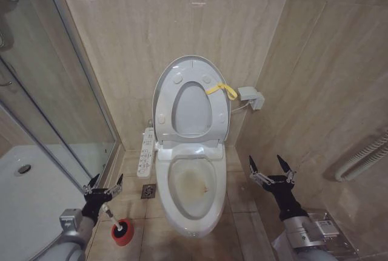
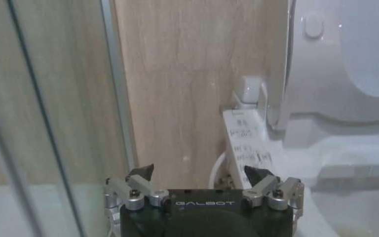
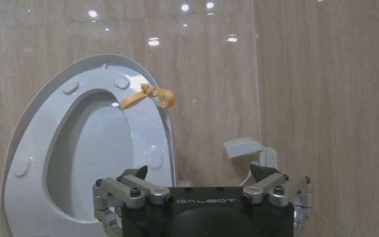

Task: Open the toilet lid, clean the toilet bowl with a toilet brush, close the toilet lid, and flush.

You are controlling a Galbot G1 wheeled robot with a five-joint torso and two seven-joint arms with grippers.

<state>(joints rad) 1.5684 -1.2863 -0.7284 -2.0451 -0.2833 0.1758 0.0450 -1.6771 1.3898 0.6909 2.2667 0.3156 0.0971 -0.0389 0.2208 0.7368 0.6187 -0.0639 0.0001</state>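
Observation:
The toilet lid (image 1: 191,109) stands raised against the back wall, the ring seat up with it, and a yellow strap (image 1: 222,89) hangs from its right edge. Below it the toilet bowl (image 1: 193,183) lies uncovered with a yellowish-brown stain inside. The toilet brush (image 1: 109,212) stands in its red holder (image 1: 122,232) on the floor left of the bowl. My left gripper (image 1: 107,179) hovers open just above the brush handle, holding nothing. My right gripper (image 1: 265,161) is open and holds nothing, right of the bowl. The right wrist view shows the lid (image 3: 91,148) and strap (image 3: 151,96) beyond my right gripper (image 3: 198,169).
A glass shower door (image 1: 57,91) and white shower tray (image 1: 24,194) close off the left. A white button panel (image 1: 147,152) hangs beside the bowl, with a floor drain (image 1: 148,191) below. A wall box (image 1: 250,96) and a hose (image 1: 364,155) are on the right.

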